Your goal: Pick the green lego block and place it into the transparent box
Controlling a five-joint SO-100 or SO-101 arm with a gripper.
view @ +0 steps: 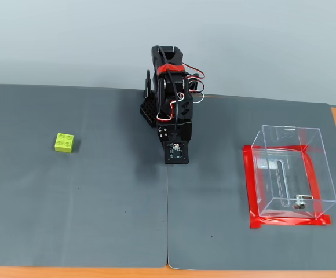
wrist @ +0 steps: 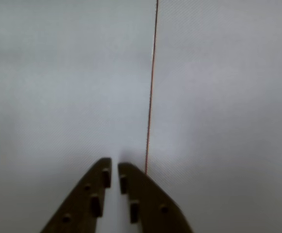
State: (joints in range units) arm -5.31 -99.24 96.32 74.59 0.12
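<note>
The green lego block (view: pixel 64 142) lies on the grey mat at the left in the fixed view, studs up. The transparent box (view: pixel 325 176) stands at the right, edged by red tape (view: pixel 249 185), with nothing in it but its slot and metal fitting. The black arm (view: pixel 172 98) is folded at the back middle, between block and box and far from both. In the wrist view my gripper (wrist: pixel 114 166) points down at bare mat, jaws nearly together with nothing between them. Block and box do not show in the wrist view.
Two grey mats (view: pixel 98 202) cover the table and meet at a seam (view: pixel 167 231) in front of the arm. The seam shows as a thin reddish line (wrist: pixel 150 97) in the wrist view. The wooden table edge (view: pixel 69 272) runs along the front.
</note>
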